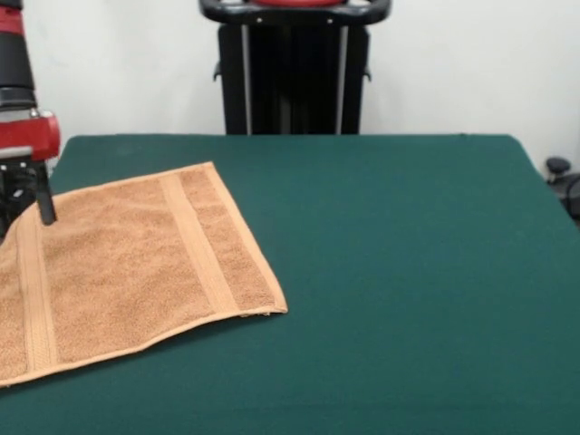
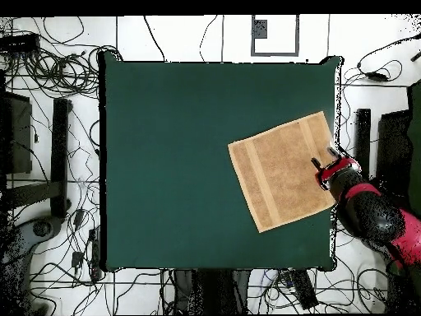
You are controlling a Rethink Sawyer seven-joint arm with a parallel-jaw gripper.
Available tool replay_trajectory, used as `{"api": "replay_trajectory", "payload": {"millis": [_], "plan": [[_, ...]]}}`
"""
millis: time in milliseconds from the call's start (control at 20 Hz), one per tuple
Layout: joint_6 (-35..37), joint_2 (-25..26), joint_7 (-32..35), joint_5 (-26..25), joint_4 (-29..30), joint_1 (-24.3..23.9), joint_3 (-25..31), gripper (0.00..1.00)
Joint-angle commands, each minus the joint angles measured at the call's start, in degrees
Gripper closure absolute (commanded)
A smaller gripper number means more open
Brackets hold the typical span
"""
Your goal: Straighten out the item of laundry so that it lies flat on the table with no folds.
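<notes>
Look at the left edge of the front view: your red and black arm (image 1: pixel 23 109) comes down there, and its gripper (image 1: pixel 36 204) hovers over the towel (image 1: pixel 136 263) by one woven band. The gripper is wide open. The towel lies spread out at the lower left, on the green table (image 1: pixel 408 272).

In the overhead view, the towel (image 2: pixel 284 171) sits at the table's (image 2: pixel 173 164) right edge, with the gripper (image 2: pixel 321 164) over its right side.

Behind the table you have a plain white wall (image 1: pixel 471 63). From above you see a white floor (image 2: pixel 205 37) marked with dark lines, tangled black cables (image 2: pixel 49 70) strewn along the sides, and 1 grey square frame (image 2: pixel 274 34) lying on it.
</notes>
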Motion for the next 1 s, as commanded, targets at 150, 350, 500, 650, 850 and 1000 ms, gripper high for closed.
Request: {"api": "replay_trajectory", "payload": {"millis": [150, 350, 500, 650, 850, 1000], "plan": [[-4.36, -0.49, 18.98, 2.91, 5.41, 5.36, -6.89, 0.0], [-7.08, -0.41, 20.72, 3.32, 6.35, 6.87, -8.31, 0.0], [-9.27, -0.4, 22.11, 3.69, 6.81, 8.41, -9.68, 0.0], [-11.38, -0.62, 23.1, 4.59, 7.43, 10.04, -11.07, 0.0], [-14.32, -0.98, 24.17, 6.4, 7.67, 12.92, -13.37, 0.0], [-15.35, -1.79, 24.54, 8.22, 7.77, 15.11, -15.0, 0.0]]}}
